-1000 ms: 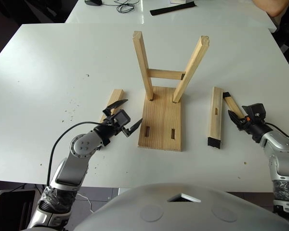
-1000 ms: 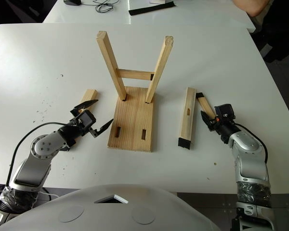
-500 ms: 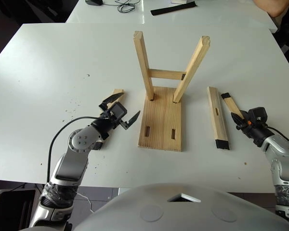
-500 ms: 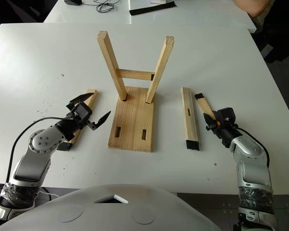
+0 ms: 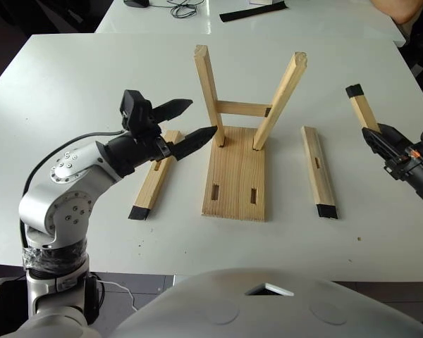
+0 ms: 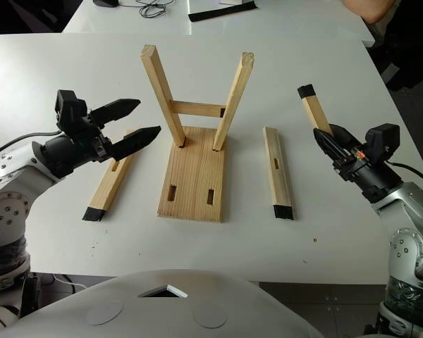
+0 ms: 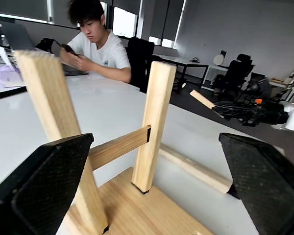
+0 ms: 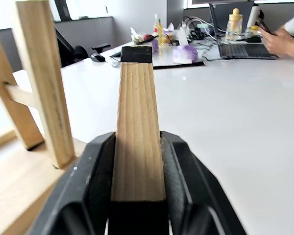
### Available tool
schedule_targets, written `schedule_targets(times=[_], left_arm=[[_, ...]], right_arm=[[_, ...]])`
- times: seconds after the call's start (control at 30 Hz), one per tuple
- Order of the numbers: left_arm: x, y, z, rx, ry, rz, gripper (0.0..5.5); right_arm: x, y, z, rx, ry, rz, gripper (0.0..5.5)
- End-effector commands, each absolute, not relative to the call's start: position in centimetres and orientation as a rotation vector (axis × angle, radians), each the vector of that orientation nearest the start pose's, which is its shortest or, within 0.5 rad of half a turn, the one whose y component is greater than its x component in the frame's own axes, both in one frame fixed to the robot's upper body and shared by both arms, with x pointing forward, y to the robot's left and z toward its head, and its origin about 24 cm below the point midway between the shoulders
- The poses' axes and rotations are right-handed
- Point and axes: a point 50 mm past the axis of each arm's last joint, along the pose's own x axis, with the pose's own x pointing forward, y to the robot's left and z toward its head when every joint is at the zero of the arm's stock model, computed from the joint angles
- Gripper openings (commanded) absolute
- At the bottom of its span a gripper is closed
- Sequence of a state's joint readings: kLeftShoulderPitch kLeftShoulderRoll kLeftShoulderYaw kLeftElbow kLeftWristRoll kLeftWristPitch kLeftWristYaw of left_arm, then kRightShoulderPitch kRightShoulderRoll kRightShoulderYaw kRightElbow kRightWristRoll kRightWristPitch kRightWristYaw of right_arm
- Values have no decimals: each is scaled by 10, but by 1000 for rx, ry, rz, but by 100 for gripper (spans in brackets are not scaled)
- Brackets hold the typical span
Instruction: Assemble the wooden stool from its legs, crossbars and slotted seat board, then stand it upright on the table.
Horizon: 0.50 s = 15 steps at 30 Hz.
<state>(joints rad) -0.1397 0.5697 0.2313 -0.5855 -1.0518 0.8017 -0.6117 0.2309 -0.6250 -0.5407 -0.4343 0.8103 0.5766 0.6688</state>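
Observation:
The slotted seat board [image 5: 234, 176] lies flat mid-table. Two legs [image 5: 210, 95] [image 5: 278, 98] stand in its far slots, joined by a crossbar [image 5: 243, 109]. One loose leg [image 5: 154, 176] with a black tip lies left of the board, another [image 5: 317, 171] lies right of it. My left gripper [image 5: 201, 117] hovers open above the left loose leg, its fingers [image 7: 44, 181] pointing at the upright frame. My right gripper [image 6: 331, 144] is raised at the right, shut on a short wooden bar [image 6: 311, 109] with a black end; that bar [image 8: 137, 122] sits between its pads.
The white table [image 5: 70, 91] has bare room on the left and at the far side. Small specks [image 5: 102, 158] dot its left part. A second table behind holds a black strip [image 5: 252, 12] and cables.
My left arm rose from table level beside the left loose leg and swung toward the upright frame. My right gripper lifted the short bar off the table, up and to the right.

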Motion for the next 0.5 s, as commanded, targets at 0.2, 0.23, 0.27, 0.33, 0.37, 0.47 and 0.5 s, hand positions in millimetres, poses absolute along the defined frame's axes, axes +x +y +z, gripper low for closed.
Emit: schedule_targets(times=[0.2,0.23,0.27,0.33,0.37,0.47,0.5], left_arm=[[204,122,236,-474,-12,-1416,409],[200,117,236,-471,-4,-1452,409],[198,113,235,-463,7,-1475,409],[195,109,233,-451,24,-1500,409],[193,108,231,-427,30,-1511,409],[190,106,227,-396,35,-1518,409],[190,106,226,-398,33,-1515,409]], right_arm=[[190,-187,204,232,3,1116,132],[191,-183,206,238,1,1145,132],[191,-181,209,248,-4,1173,132],[192,-178,215,262,-13,1204,132],[193,-178,217,268,-17,1216,132],[193,-175,222,288,-24,1265,132],[192,-173,223,292,-24,1280,132]])
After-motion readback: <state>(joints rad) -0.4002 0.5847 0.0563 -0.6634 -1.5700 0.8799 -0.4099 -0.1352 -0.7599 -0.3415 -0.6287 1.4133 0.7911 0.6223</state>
